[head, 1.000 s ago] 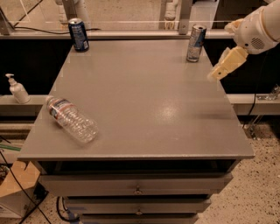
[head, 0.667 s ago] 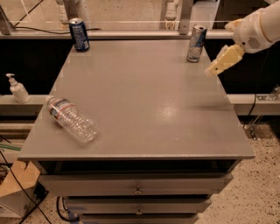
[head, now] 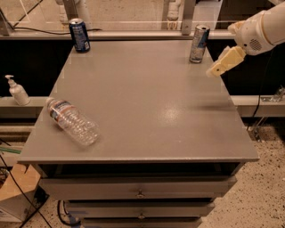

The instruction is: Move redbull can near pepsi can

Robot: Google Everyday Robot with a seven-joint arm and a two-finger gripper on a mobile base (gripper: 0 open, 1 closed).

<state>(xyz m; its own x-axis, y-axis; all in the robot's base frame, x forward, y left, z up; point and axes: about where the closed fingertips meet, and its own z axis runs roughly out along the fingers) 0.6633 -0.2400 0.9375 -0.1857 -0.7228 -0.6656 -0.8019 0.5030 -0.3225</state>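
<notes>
redbull can [head: 199, 43]: upright, back right of table [head: 147, 98]
pepsi can [head: 79, 35]: upright, back left corner, well apart
gripper [head: 213, 71]: just right of redbull can, open

The light is even and fairly bright and falls from overhead, leaving a soft white glare patch on the table [head: 133, 80] just off centre toward 3 o'clock and washing the floor [head: 133, 13] pale at 12 o'clock. My gripper [head: 214, 70] hangs well lit at 2 o'clock above the table's edge, with a faint smudge of shadow on the surface at 3 o'clock. The bottle [head: 72, 121] at 8 o'clock glints over a thin shadow, while the gaps at 9 and 3 o'clock sit dark.
</notes>
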